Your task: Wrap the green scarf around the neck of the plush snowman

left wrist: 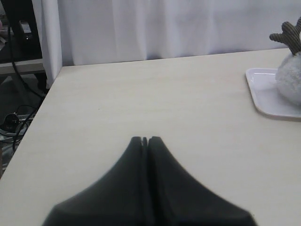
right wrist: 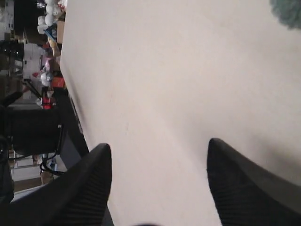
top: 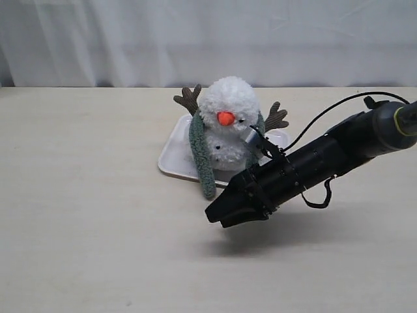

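The plush snowman [top: 228, 104] sits upright on a white tray [top: 172, 153]. The green scarf [top: 201, 153] lies over its neck. One end hangs down its left side past the tray's front rim, and a bit of green shows at its right side [top: 259, 127]. My right gripper [top: 216, 216] hovers low over the table just in front of the tray, and the arm hides the snowman's lower right. In the right wrist view this gripper [right wrist: 157, 145] is open with only bare table between its fingers, and a scarf tip [right wrist: 289, 10] shows in a corner. My left gripper [left wrist: 145, 139] is shut and empty, well away from the snowman [left wrist: 291, 80].
A white curtain [top: 208, 39] closes off the back of the table. The table's left edge [left wrist: 44, 101] shows in the left wrist view, with cables and equipment beyond it. A black cable [top: 326, 114] loops off the right arm.
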`<state>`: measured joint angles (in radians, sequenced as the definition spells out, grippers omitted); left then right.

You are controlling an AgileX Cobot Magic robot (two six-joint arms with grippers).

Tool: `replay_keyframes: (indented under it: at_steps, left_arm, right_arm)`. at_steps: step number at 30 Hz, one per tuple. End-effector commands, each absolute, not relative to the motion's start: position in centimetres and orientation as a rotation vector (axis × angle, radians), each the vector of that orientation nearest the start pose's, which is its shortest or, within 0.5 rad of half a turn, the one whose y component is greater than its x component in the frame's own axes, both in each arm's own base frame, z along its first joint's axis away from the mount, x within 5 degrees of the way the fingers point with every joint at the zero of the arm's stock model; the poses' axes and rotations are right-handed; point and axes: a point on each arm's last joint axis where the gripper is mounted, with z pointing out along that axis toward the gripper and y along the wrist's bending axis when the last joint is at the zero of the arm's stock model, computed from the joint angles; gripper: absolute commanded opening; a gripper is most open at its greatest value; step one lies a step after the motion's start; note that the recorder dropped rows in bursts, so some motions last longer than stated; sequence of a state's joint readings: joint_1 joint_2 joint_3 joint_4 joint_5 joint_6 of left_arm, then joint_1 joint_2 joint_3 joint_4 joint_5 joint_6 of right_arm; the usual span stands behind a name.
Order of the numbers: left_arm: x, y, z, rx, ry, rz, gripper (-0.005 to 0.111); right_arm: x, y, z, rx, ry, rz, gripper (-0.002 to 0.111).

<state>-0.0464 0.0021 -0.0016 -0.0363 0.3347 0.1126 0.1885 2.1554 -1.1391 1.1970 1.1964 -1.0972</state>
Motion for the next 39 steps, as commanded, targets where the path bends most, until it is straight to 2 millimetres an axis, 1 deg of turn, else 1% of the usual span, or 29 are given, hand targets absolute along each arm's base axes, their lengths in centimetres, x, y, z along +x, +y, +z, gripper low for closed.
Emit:
replay_keyframes:
  at_steps: [1, 2, 5, 6, 10, 14, 18, 21, 24, 28, 30, 32, 34, 36, 39]
  left_arm:
    - [5.4, -0.4, 18.4, 0.116, 1.805, 0.009, 0.000]
    - [5.4, -0.4, 18.4, 0.116, 1.805, 0.009, 0.000]
    - [5.4, -0.4, 18.4, 0.116, 1.805, 0.009, 0.000]
    - [5.4, -0.4, 18.4, 0.116, 1.805, 0.009, 0.000]
    - [5.4, -0.4, 18.4, 0.116, 1.805, 0.009, 0.000]
    - [5.4, -0.4, 18.4, 0.116, 1.805, 0.009, 0.000]
    - [5.4, -0.4, 18.4, 0.116, 1.805, 0.009, 0.000]
    - [5.4, -0.4, 18.4, 0.116, 1.805, 0.009, 0.000]
    - [5.4, -0.4, 18.4, 0.116, 1.805, 0.009, 0.000]
    - [5.4, -0.4, 18.4, 0.116, 1.805, 0.009, 0.000]
    - [5.4, -0.4, 18.4, 0.116, 1.803, 0.009, 0.000]
    - [5.4, -0.4, 18.4, 0.116, 1.803, 0.009, 0.000]
    - [5.4, -0.4, 18.4, 0.116, 1.803, 0.009, 0.000]
    - [5.4, -0.4, 18.4, 0.116, 1.803, 0.009, 0.000]
    - [5.4, -0.4, 18.4, 0.116, 1.803, 0.009, 0.000]
  right_arm:
    - [32.1, 14.2, 11.5, -0.690, 2.650, 1.592, 0.054]
    - [32.0, 14.1, 12.1, -0.708, 2.632, 1.583, 0.053]
    - [31.5, 14.1, 14.1, -0.754, 2.549, 1.562, 0.043]
    - [31.2, 14.1, 15.6, -0.780, 2.472, 1.553, 0.037]
    - [29.9, 14.0, 18.6, -0.820, 2.355, 1.515, 0.022]
    - [29.5, 13.2, 20.8, -0.773, 2.314, 1.250, 0.005]
    - [28.9, 12.1, 22.7, -0.693, 2.266, 0.991, 0.004]
    - [28.1, 11.3, 23.9, -0.645, 2.230, 0.876, 0.004]
    - [26.6, 11.2, 25.3, -0.673, 2.184, 0.892, 0.004]
    - [24.4, 11.6, 27.3, -0.784, 2.113, 1.009, 0.004]
    - [23.8, 11.5, 28.3, -0.797, 2.072, 0.996, 0.004]
    - [23.5, 11.1, 29.5, -0.763, 2.031, 0.918, 0.004]
    - [23.2, 10.4, 30.3, -0.682, 1.996, 0.804, 0.004]
    - [22.7, 9.5, 30.8, -0.610, 1.966, 0.697, 0.004]
    - [21.6, 8.1, 31.3, -0.512, 1.917, 0.542, 0.004]
